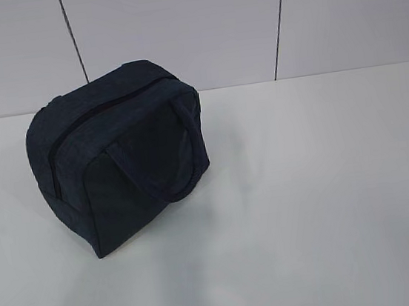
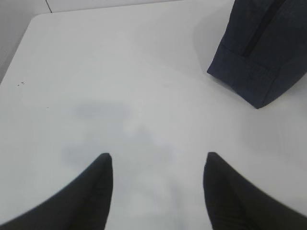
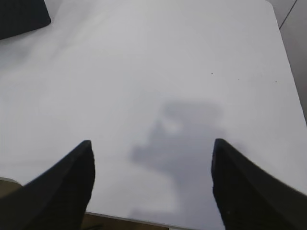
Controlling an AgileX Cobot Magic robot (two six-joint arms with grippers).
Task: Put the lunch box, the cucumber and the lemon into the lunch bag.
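The lunch bag [image 1: 119, 157] is shown zipped shut at the far left of the table [image 1: 320, 183], no food is seen, and the left gripper [image 2: 158, 165] and right gripper [image 3: 152, 153] are held open and empty.

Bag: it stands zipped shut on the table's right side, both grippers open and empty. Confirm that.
Wrong side. The exterior view shows the bag on the left of the table. The rest holds: zipper closed, left gripper and right gripper open and empty.
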